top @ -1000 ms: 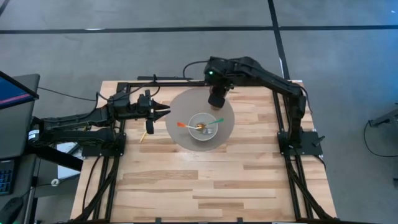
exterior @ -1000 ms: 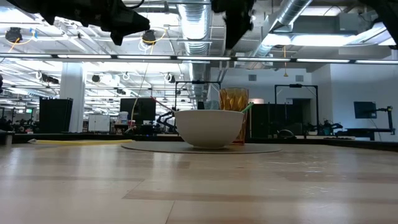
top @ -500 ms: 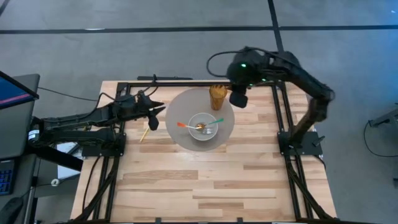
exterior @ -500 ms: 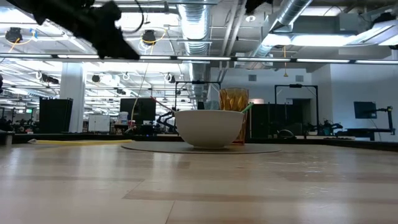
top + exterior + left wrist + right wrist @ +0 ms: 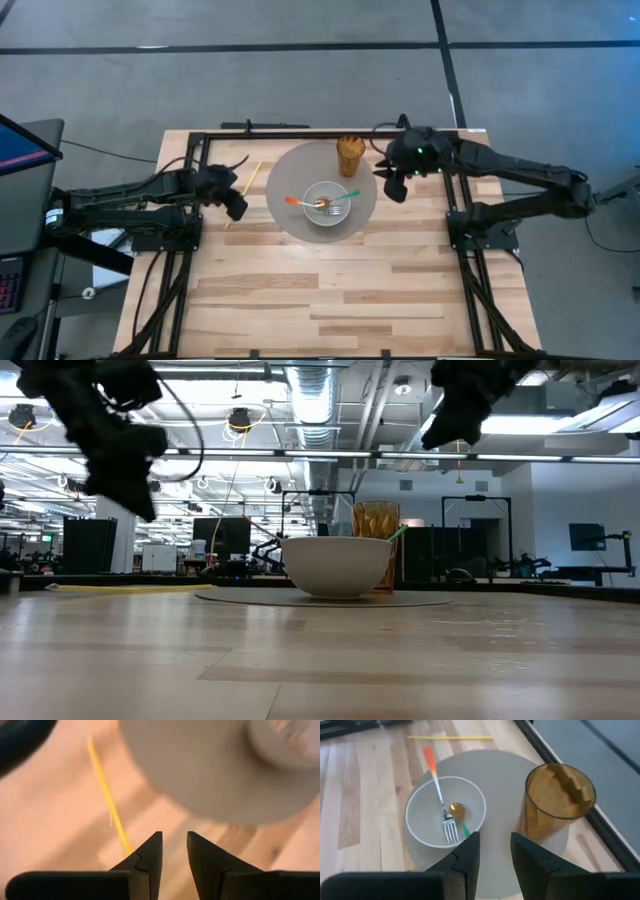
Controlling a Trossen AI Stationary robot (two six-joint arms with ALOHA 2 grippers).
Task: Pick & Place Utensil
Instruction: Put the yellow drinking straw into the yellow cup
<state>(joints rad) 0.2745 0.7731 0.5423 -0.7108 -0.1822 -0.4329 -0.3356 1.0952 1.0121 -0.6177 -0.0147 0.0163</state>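
A white bowl (image 5: pixel 310 212) stands on a round grey mat (image 5: pixel 290 170). In it lie a fork with an orange handle (image 5: pixel 442 805) and a gold spoon with a green handle (image 5: pixel 456 811). An amber cup (image 5: pixel 349 153) stands upright on the mat's far edge. A thin yellow stick (image 5: pixel 250 175) lies flat on the table, left of the mat. My left gripper (image 5: pixel 235 203) hangs beside the stick, tipped down, its fingers (image 5: pixel 174 840) a narrow gap apart and empty. My right gripper (image 5: pixel 392 182) is right of the cup, above the mat's edge, its fingers (image 5: pixel 494 842) also narrowly apart and empty.
A black metal frame (image 5: pixel 300 132) runs along the table's far edge and down both sides. Bare wood (image 5: pixel 330 290) fills the table's near half. The low view shows the bowl (image 5: pixel 337 568) with the cup (image 5: pixel 375 520) behind it.
My right gripper has gone from over the cup toward the table's right edge and come lower; the cup stands where it was. My left gripper has drawn back toward the table's left edge, tipped downward and come lower beside the yellow stick.
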